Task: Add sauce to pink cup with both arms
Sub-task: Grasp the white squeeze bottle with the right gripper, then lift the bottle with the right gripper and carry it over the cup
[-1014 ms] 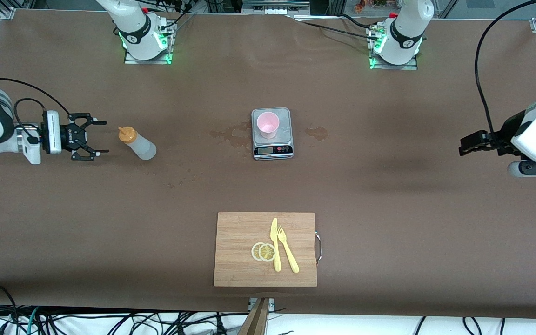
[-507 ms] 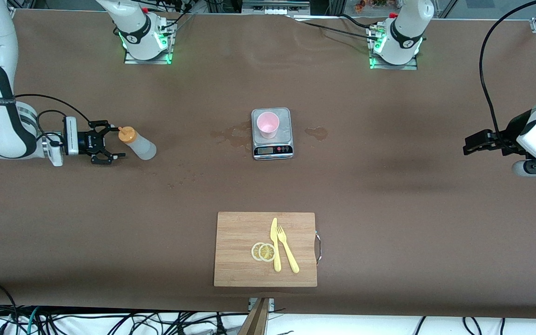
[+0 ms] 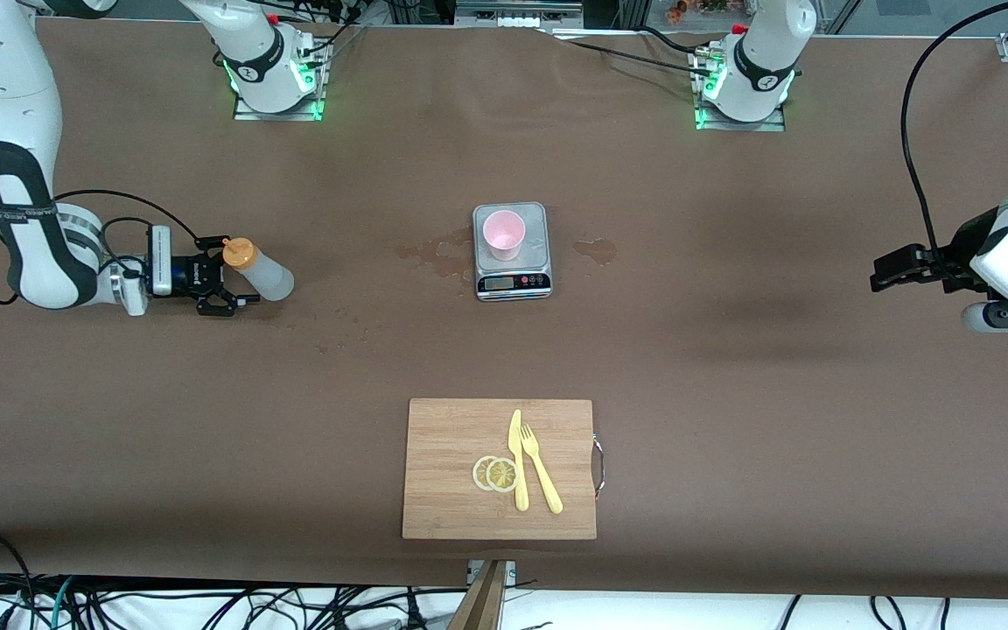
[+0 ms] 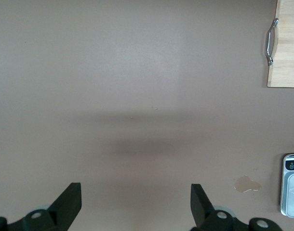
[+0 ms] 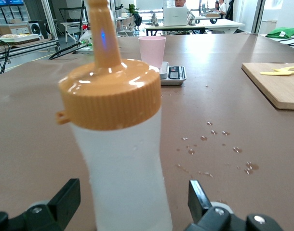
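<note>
I am watching the right gripper point(image 3: 231, 278) sitting low at the right arm's end of the table, its fingers point(image 5: 65, 197) spread apart on either side of the sauce bottle point(image 3: 261, 271) without pinching it. The bottle is standing upright on the table point(image 3: 731, 350), its orange cap point(image 5: 110, 91) filling much of the right wrist view. The pink cup point(image 3: 504, 234) is resting on a small kitchen scale point(image 3: 511, 271) near the middle of the table, well apart from the bottle. The left gripper point(image 3: 885, 271) is waiting in the air over the left arm's end of the table, jaws apart and holding nothing. Nearer the front camera, a wooden cutting board point(image 3: 451, 437) is carrying two lemon slices point(image 3: 495, 473), a yellow knife point(image 3: 518, 459) and a yellow fork point(image 3: 541, 468).
</note>
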